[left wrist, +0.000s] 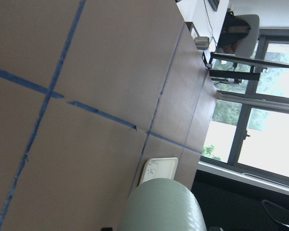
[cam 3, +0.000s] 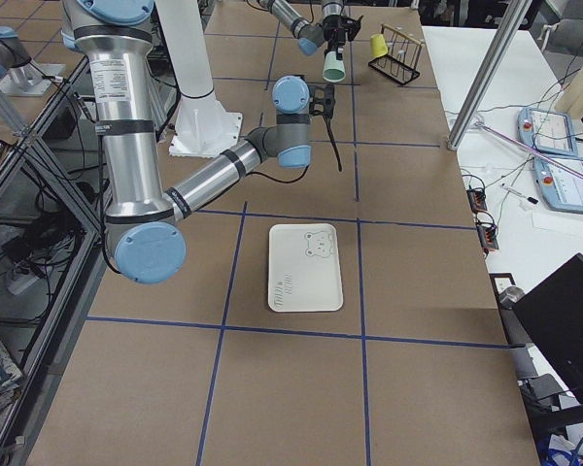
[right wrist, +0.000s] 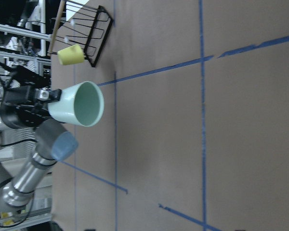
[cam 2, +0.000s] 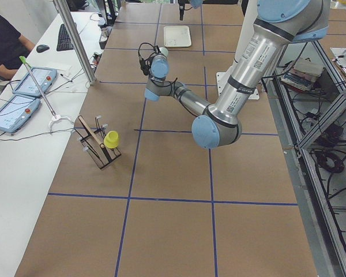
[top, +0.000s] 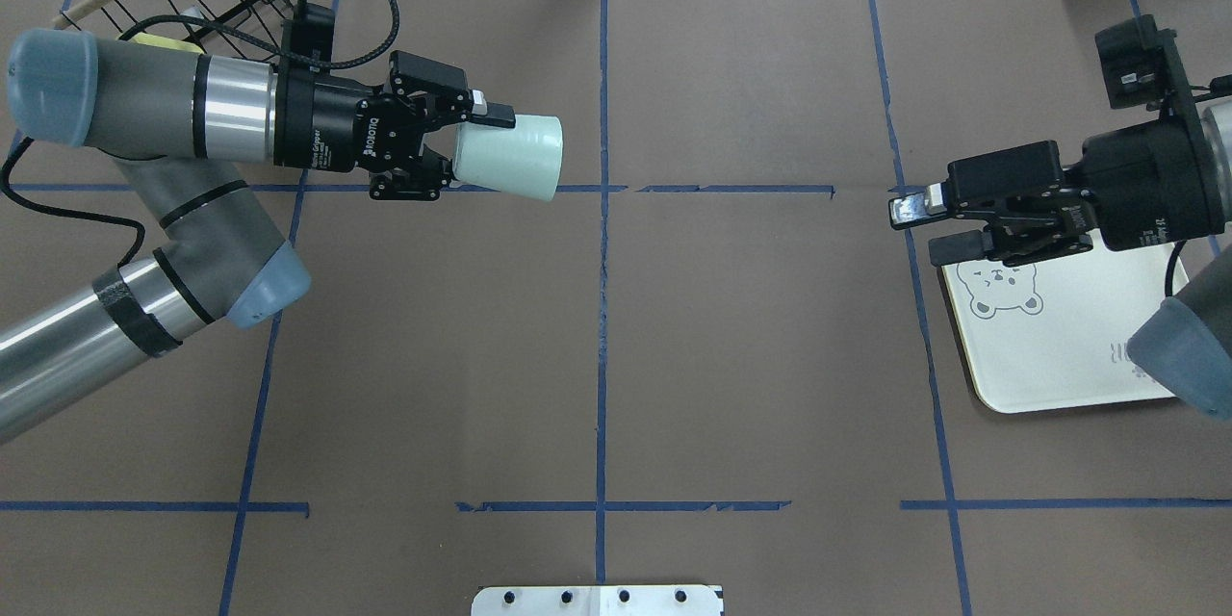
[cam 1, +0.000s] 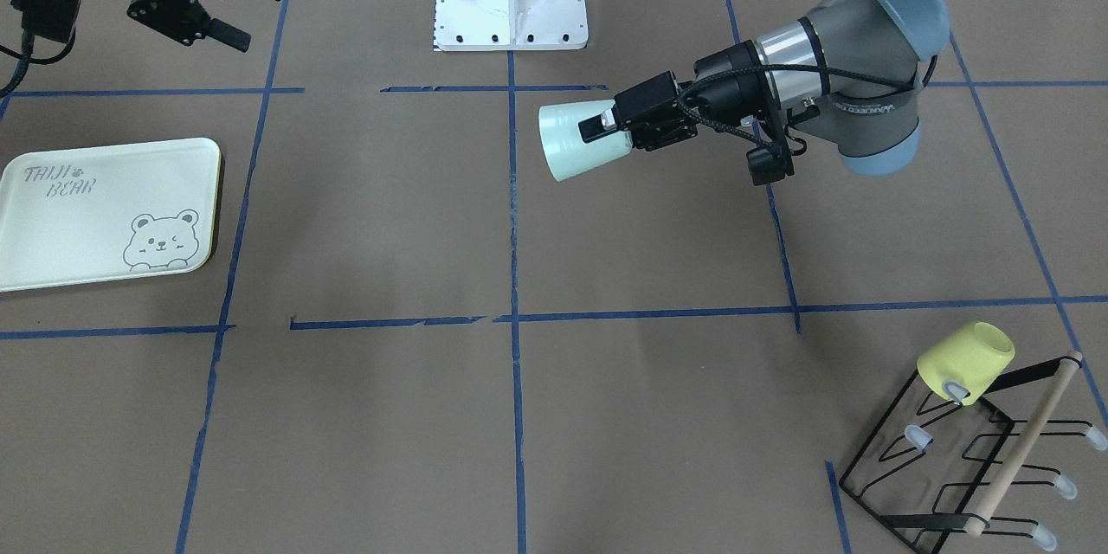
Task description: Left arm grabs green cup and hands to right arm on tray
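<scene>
The left gripper (top: 470, 150) is clamped on the narrow base end of the green cup (top: 515, 159) and holds it sideways in the air on the left arm's side of the table's centre line. Its open mouth faces the right arm, probably so the wide rim end is free to take. The right gripper (top: 924, 229) hangs near the tray (top: 1049, 375) with jaws spread. The cup is a smooth, handleless, slightly tapered mint plastic tumbler, and the tray is flat, cream and round-cornered.

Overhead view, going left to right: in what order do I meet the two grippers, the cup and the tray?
left gripper, jaws closed on the cup → green cup → right gripper → tray
</scene>
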Available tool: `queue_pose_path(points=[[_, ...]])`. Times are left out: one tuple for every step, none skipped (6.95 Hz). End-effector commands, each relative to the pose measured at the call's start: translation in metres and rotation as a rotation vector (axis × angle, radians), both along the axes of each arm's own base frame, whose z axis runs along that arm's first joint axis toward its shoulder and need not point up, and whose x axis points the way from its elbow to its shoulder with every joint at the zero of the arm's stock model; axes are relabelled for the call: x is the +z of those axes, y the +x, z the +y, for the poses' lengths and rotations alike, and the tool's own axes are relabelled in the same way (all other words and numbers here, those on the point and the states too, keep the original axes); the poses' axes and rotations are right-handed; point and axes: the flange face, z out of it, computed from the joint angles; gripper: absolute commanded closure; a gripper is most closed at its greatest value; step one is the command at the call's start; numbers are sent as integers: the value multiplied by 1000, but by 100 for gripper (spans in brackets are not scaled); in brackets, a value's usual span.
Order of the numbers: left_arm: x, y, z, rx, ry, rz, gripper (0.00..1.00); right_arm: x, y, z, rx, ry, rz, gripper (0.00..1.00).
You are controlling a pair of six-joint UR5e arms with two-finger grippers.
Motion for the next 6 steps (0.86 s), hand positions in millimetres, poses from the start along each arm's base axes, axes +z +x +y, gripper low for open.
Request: queue_pose_path(points=[[-9, 44, 61, 14, -37, 263, 99, -28, -31, 30, -13, -59, -226, 0], [-15, 49, 72, 29, -30, 296, 99, -34, -41, 44, -31, -89, -322, 1], [-20, 50, 81, 48, -21, 324, 99, -29, -51, 55, -42, -65, -407, 2], [-21, 58, 97, 87, -19, 352, 98, -25, -60, 53, -54, -35, -460, 2], [-26, 64, 107, 108, -16, 363, 98, -34, -69, 54, -72, -26, -475, 2], [-31, 67, 110, 117, -16, 368, 97, -38, -72, 53, -73, -20, -478, 4]])
